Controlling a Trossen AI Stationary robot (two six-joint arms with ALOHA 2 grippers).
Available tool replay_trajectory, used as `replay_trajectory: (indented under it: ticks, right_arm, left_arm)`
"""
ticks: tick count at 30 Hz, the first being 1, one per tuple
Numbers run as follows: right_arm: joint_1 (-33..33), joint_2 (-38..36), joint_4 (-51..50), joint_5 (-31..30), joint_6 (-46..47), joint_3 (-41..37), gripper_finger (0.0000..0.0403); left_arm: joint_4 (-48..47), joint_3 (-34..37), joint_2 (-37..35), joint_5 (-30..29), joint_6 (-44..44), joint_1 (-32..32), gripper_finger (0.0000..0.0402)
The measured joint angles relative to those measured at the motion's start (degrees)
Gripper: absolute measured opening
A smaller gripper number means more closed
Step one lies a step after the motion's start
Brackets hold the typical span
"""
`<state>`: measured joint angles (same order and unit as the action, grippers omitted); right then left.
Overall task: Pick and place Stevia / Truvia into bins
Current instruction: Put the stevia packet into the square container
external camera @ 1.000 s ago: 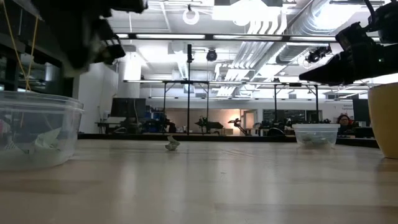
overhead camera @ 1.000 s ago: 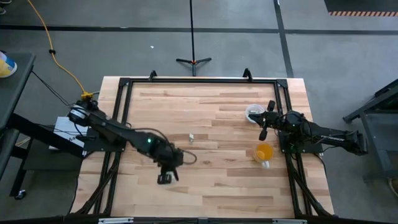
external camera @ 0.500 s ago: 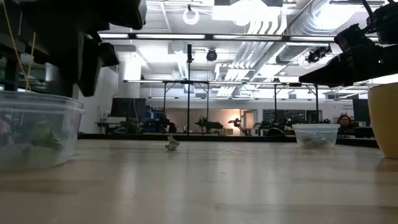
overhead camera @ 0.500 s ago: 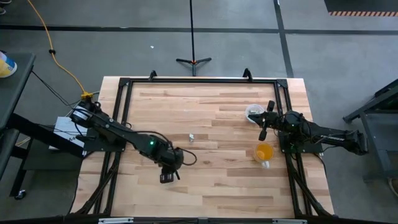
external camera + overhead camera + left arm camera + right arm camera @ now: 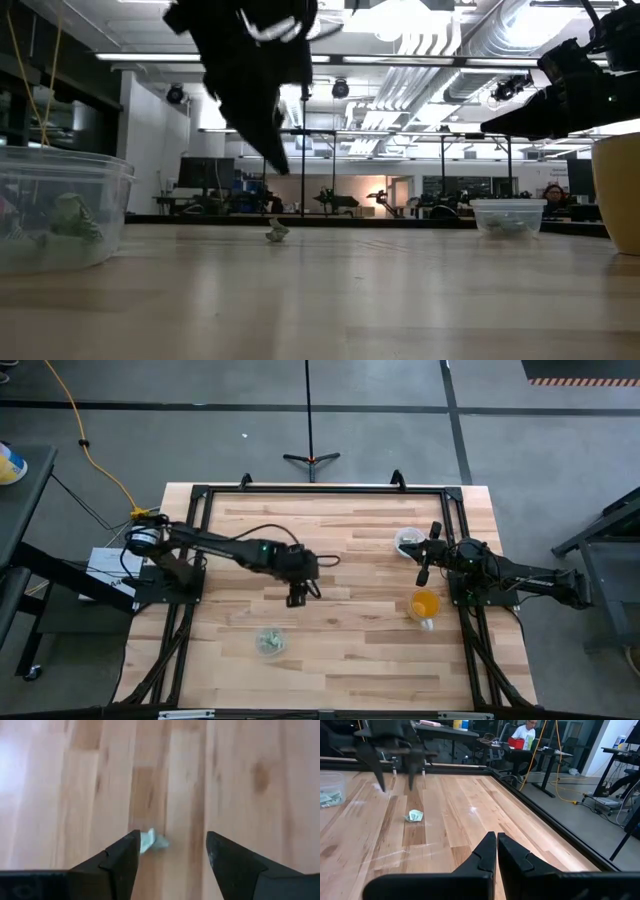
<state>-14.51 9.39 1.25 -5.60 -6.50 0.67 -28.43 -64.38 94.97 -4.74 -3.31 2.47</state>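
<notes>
One Stevia packet (image 5: pixel 151 841), pale green and white and crumpled, lies flat on the wood near the table's middle (image 5: pixel 414 815) (image 5: pixel 277 233). My left gripper (image 5: pixel 172 851) (image 5: pixel 297 598) hangs open a little above it, one finger on each side, touching nothing. The near-left bin (image 5: pixel 268 642) (image 5: pixel 58 215) is a clear cup holding packets. A second clear bin (image 5: pixel 406 540) (image 5: pixel 507 217) stands at the far right. My right gripper (image 5: pixel 496 842) (image 5: pixel 420 553) waits shut beside that bin.
An orange cup (image 5: pixel 424 604) (image 5: pixel 620 195) stands near the right edge, nearer than my right gripper. A black frame (image 5: pixel 200 495) runs around the table. Bare wood lies between the packet and both bins. People sit at desks in the room beyond.
My left gripper has opened over the near-left bin, and a green packet now lies inside it. The gripper has then swung toward the far and right sides, and it now stands open above the lone packet at the table's middle.
</notes>
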Motion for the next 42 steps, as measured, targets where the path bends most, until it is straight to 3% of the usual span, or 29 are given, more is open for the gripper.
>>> replay_trajectory:
  ticks: [8,23,35,38,42]
  right_arm:
    - [0.0,0.9,0.0,0.0,0.0,0.0,0.0007]
    - [0.0,2.7,0.0,0.0,0.0,0.0,0.0007]
    - [0.0,2.6,0.0,0.0,0.0,0.0,0.0007]
    - [0.0,2.6,0.0,0.0,0.0,0.0,0.0007]
    - [0.0,2.6,0.0,0.0,1.2,0.0,0.0007]
  left_arm:
    - [1.7,0.0,8.4,8.4,3.5,-7.0,0.0249]
    - [2.3,-0.3,13.5,9.7,6.7,-7.0,0.0239]
    - [1.3,0.0,12.1,10.1,8.7,-7.0,0.0072]
    - [0.1,0.3,9.2,16.7,10.0,-6.9,0.004]
    - [-2.6,0.0,3.4,28.5,8.4,-5.9,0.0037]
